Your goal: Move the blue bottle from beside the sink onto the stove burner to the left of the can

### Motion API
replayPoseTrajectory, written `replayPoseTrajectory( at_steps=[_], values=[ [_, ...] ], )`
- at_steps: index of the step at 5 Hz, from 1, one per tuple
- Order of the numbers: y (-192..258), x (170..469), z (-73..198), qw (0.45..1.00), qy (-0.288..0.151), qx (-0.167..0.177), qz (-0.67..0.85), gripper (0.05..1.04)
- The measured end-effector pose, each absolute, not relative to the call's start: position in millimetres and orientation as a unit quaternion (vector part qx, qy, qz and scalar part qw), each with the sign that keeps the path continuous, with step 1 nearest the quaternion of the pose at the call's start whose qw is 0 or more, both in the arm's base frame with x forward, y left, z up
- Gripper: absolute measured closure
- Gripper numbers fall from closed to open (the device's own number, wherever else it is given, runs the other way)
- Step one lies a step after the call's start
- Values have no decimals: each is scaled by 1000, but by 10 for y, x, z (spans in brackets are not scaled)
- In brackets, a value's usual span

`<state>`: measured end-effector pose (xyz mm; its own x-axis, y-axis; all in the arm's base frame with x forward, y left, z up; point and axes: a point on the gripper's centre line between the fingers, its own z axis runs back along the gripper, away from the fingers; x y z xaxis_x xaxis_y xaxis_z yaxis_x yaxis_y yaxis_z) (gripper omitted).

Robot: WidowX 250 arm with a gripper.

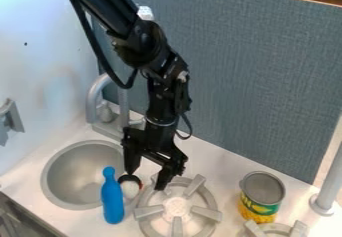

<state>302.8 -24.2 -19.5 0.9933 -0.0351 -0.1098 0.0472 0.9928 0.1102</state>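
A black robot gripper [146,180] hangs over a toy kitchen counter, its two fingers spread apart with nothing pinched between them. The finger nearer the sink [83,152] ends just by a small rounded object [130,186], black, white and red; whether they touch is unclear. That object is beside a blue bottle-shaped toy [112,200], on the narrow strip of counter between sink and stove burner [176,207], which seems to give both a flat resting place. The other finger ends over the burner's edge. At lower right, a can [259,201] with a yellow and green label sits upright, probably steady on its flat base. The arm [137,38] slants in from the upper left, bends, then drops almost straight down, fingers pointing at the counter.
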Motion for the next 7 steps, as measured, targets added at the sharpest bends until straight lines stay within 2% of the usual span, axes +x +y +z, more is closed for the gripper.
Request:
replayPoseTrajectory(
  at_steps=[1,2,3,4,5,7],
  values=[
    [-239,2989,-274,996,66,57,-21,87],
    [-259,2964,-229,995,67,46,-50,87],
    [-177,3015,43,998,35,16,-54,87],
    [-141,3006,226,998,16,5,-62,87],
    [95,2967,415,998,9,12,-66,87],
    [385,2869,403,995,44,49,-76,87]
  ],
)
